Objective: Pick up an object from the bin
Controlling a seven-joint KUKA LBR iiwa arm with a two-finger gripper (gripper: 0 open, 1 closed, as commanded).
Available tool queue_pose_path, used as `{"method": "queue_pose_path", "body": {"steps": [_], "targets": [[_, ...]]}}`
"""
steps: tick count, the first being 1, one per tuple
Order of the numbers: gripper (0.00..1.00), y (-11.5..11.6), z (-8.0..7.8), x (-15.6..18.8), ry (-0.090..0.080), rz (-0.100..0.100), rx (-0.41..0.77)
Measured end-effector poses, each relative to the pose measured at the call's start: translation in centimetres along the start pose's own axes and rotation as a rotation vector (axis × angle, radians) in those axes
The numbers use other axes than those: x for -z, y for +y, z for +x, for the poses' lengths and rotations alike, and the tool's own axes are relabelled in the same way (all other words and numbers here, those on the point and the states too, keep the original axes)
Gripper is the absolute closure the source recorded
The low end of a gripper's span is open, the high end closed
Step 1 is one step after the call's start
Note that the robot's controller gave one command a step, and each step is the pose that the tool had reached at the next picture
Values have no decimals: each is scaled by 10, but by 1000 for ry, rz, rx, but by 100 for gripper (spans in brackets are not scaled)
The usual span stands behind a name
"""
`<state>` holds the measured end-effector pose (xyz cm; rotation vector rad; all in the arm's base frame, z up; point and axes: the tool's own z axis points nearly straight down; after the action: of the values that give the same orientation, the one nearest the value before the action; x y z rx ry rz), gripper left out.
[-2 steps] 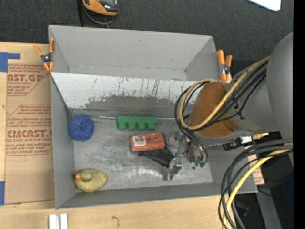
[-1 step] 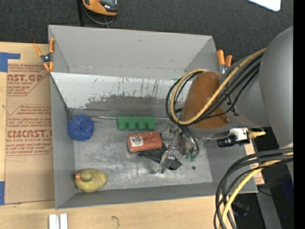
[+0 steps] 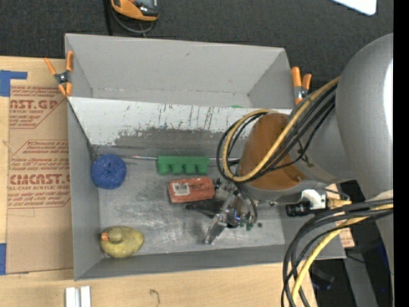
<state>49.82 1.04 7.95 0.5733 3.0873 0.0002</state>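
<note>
Five things in the bin [image 3: 179, 62]; claw [image 3: 220, 226] sits low near the front right, just beside a flat black piece [image 3: 199, 206] and near the red-orange block [image 3: 190, 188]; open or closed, cannot tell; green brick [image 3: 183, 165], blue ball [image 3: 108, 171], yellow duck [image 3: 121, 242] lie further left. Best bet: centre over the block, span its short side, drop straight; don't nudge the black piece.

Scuffed matt metal bin [image 3: 147, 210] — worn, fuzzy blue ball [image 3: 108, 171]
</note>
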Motion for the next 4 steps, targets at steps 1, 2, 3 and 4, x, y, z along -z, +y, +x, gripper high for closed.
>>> {"method": "queue_pose_path", "body": {"steps": [1,2,3,4], "targets": [[100,25,4,-5,-7,-2,-17],[100,25,4,-5,-7,-2,-17],[100,25,5,-1,-3,0,-18],[100,24,7,15,4,2,-16]]}}
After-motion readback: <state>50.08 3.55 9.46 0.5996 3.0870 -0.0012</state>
